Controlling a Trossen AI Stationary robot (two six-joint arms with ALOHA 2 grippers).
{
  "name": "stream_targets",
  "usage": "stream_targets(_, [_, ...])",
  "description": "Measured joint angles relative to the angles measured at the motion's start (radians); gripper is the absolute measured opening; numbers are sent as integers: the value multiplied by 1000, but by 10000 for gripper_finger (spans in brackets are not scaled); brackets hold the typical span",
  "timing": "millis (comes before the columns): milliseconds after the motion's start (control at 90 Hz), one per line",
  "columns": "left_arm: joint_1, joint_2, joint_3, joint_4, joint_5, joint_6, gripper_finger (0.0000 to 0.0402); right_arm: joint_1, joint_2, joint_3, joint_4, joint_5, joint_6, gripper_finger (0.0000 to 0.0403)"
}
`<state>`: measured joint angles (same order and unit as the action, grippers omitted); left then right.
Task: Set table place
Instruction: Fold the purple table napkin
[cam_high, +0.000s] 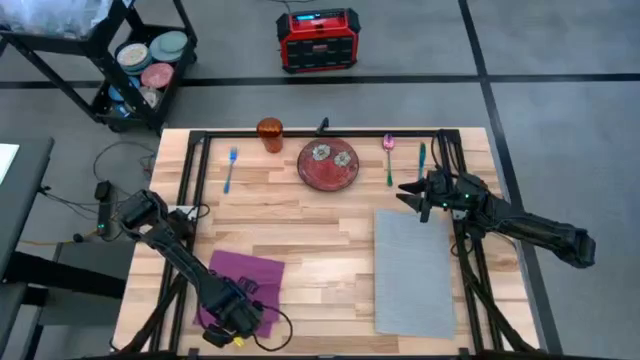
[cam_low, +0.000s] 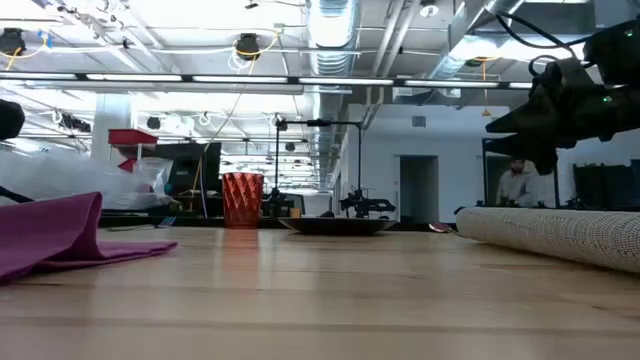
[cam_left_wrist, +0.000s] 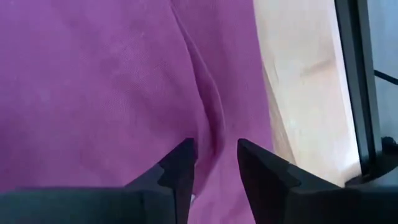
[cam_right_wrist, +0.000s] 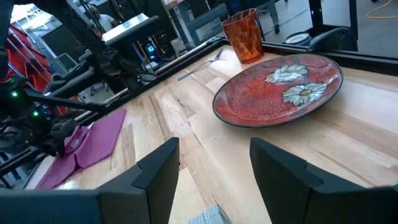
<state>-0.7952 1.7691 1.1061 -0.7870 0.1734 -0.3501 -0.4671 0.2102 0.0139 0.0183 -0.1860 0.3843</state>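
Presently, the worktop (cam_high: 300, 215) carries the place items scattered, not assembled. In the high view the grey placemat (cam_high: 413, 270) lies flat at lower right of the frame. The red patterned plate (cam_high: 328, 164) sits at upper centre, the orange cup (cam_high: 270, 133) just to its upper left, and a blue utensil (cam_high: 231, 167) further left. A pink utensil (cam_high: 388, 151) and a teal utensil (cam_high: 421, 159) lie side by side to the right of the plate, above the placemat. The purple napkin (cam_high: 238, 283) lies rumpled at lower left.

Left pincer (cam_high: 232, 322): at the lower edge of the napkin, at bottom left of the high view. Its wrist view shows both fingers (cam_left_wrist: 180, 167) parted, straddling a raised fold of the cloth; nothing is gripped.

Right pincer (cam_high: 412, 195): hovering over bare wood just above the placemat's upper left corner, near the teal utensil. Its fingers (cam_right_wrist: 158, 163) stand apart, released and empty, pointing toward the plate.
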Motion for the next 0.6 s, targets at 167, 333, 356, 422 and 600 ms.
stream_targets(167, [-1, 9, 0, 48, 0, 26, 107, 0, 0, 0, 0, 0, 0, 185])
stream_targets(333, [-9, 67, 12, 28, 3, 68, 107, 0, 0, 0, 0, -1, 0, 185])
stream_targets(356, [-9, 74, 14, 20, 5, 72, 106, 0, 0, 0, 0, -1, 1, 185])
stream_targets(422, [-9, 83, 15, 6, 6, 76, 100, 0, 0, 0, 0, -1, 3, 185])
stream_targets(600, [-9, 86, 24, -35, 30, 54, 36, 0, 0, 0, 0, -1, 10, 185])
